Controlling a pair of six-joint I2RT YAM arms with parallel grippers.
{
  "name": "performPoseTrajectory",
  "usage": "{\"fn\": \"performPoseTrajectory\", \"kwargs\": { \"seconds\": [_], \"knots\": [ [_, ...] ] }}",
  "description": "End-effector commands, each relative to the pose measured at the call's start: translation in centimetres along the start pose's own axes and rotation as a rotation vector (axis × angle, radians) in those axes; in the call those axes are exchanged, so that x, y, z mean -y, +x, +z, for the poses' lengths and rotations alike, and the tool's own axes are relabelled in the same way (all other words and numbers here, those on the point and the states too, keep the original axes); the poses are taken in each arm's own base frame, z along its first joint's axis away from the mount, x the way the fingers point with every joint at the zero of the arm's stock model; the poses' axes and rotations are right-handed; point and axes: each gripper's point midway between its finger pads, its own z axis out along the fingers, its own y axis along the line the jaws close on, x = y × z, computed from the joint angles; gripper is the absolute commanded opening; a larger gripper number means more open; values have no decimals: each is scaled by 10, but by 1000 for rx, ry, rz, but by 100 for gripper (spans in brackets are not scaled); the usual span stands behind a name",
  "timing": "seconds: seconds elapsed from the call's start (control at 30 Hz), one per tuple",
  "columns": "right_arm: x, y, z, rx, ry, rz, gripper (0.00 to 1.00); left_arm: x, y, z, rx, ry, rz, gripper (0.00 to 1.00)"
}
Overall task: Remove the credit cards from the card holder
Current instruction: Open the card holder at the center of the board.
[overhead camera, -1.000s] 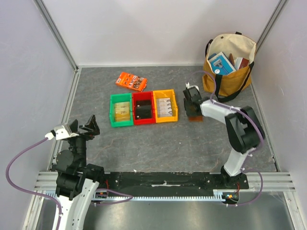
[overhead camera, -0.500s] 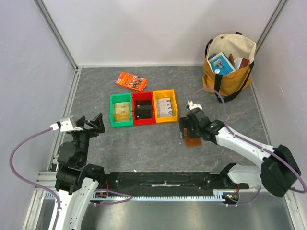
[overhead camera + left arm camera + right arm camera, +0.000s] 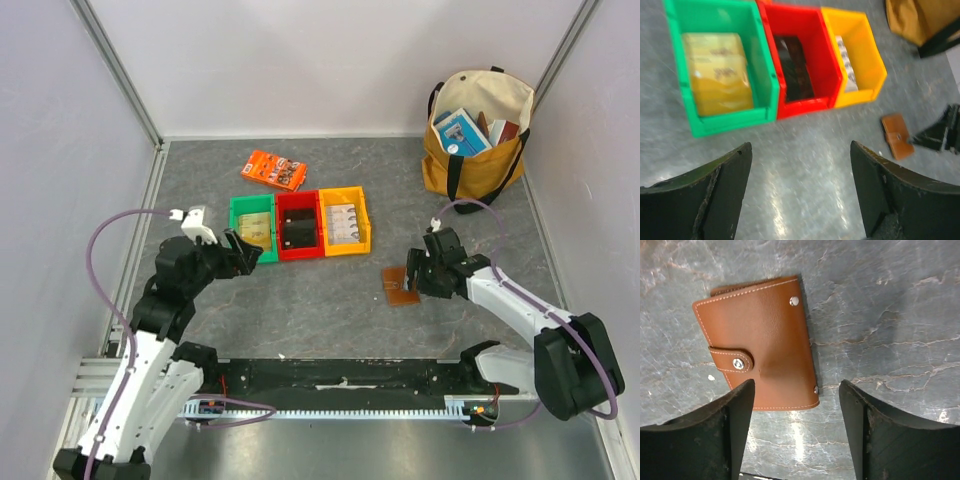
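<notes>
Two claws, three bins, one wallet. The left gripper, jaws wide apart, hangs near the green plastic bin, leftmost of a row with the red plastic bin and yellow plastic bin. Right of them, one small brown leather card holder lies flat on the grey stone-patterned table, pale walls around. The right wrist view best shows its strap snapped closed. The right gripper is spread apart at the holder's edge.

Brown white-stitched card holder; green bin, red bin, yellow bin; grey table.
</notes>
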Motion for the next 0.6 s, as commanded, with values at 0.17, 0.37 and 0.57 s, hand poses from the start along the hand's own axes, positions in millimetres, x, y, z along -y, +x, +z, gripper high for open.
{"fn": "performPoseTrajectory", "kwargs": {
  "seconds": [0.17,0.37,0.57],
  "knots": [
    [-34,27,15,-76,-82,-81,61,67,48,9,-297,159,-113,82],
    [-84,46,22,-81,-149,-189,49,93,89,20,-382,123,-70,82],
    [-106,34,10,-6,-197,-207,52,111,121,28,-440,89,-19,82]
  ]
}}
